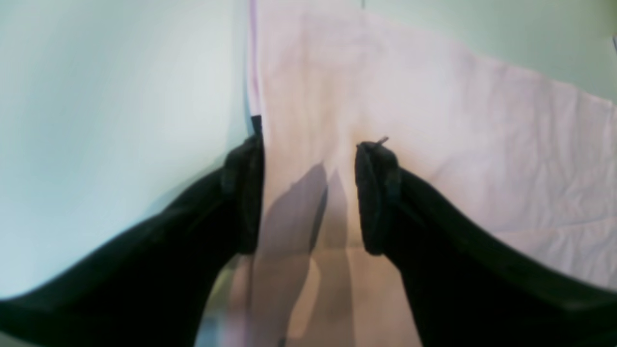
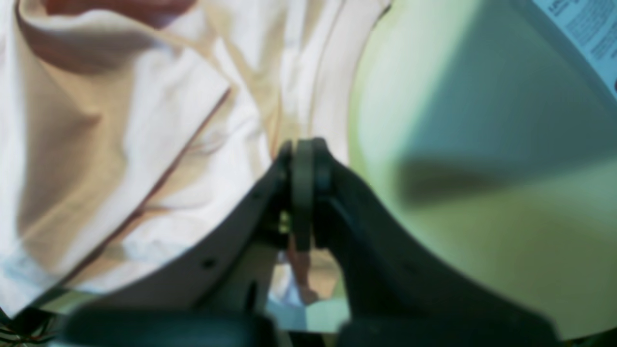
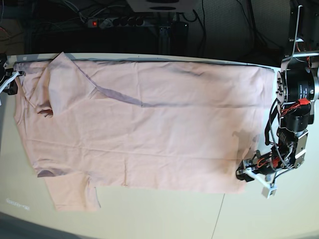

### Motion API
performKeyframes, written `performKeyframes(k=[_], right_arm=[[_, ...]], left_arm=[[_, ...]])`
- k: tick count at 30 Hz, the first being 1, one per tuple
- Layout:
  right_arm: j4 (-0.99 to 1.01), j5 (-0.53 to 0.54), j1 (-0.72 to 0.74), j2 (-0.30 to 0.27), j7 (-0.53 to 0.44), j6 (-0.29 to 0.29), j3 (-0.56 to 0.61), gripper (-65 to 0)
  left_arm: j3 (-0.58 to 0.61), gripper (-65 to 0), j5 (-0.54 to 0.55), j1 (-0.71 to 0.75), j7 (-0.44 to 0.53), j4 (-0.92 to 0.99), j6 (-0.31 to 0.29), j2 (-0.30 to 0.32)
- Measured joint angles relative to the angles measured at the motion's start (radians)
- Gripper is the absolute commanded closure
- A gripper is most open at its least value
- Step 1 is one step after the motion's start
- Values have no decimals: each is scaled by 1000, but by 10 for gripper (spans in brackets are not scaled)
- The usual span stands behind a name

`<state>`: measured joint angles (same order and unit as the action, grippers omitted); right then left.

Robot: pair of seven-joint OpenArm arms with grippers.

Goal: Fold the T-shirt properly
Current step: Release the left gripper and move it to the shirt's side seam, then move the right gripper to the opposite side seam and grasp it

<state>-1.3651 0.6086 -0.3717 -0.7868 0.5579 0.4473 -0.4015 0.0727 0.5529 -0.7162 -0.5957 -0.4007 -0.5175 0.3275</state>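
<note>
The pale pink T-shirt [image 3: 149, 134] lies spread plain side up across the table, one sleeve [image 3: 72, 196] pointing to the front edge and another part folded over at the back left [image 3: 60, 82]. My left gripper [image 3: 245, 173] hovers at the shirt's front right corner. In the left wrist view it [image 1: 308, 142] is open, its fingers [image 1: 378, 193] straddling a strip of the shirt [image 1: 434, 120] along its edge. My right gripper [image 3: 9, 80] sits at the shirt's left edge. In the right wrist view it [image 2: 302, 147] is shut where the rumpled shirt [image 2: 144, 135] bunches toward its tips.
The pale table [image 3: 164, 214] carries the shirt, with bare surface along its front. Behind the back edge run a power strip [image 3: 117, 21] and cables. A printed sheet [image 2: 585, 29] lies by the right gripper. The left arm's body [image 3: 296, 99] stands at the right.
</note>
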Motion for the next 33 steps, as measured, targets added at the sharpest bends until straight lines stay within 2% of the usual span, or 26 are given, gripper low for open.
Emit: performKeyframes(k=[4, 11, 14, 18, 23, 26, 33], right_arm=[[0, 0, 0, 0, -3, 0, 0, 0], [0, 0, 0, 0, 0, 0, 0, 0], [0, 0, 0, 0, 0, 0, 0, 0], [0, 0, 0, 0, -1, 0, 0, 0], [0, 1, 55, 0, 0, 0, -1, 0], [0, 54, 109, 1, 6, -1, -19, 0], [4, 55, 279, 0, 21, -1, -48, 0]], left_arm=[[1, -330, -26, -16, 1, 0, 5, -65], [2, -317, -41, -24, 8, 1, 16, -72], [2, -215, -62, -24, 36, 2, 21, -69], [2, 0, -86, -24, 77, 3, 24, -69], [2, 0, -93, -24, 77, 3, 19, -68], [2, 0, -93, -24, 75, 3, 2, -70], [2, 0, -96, -25, 51, 3, 0, -70]])
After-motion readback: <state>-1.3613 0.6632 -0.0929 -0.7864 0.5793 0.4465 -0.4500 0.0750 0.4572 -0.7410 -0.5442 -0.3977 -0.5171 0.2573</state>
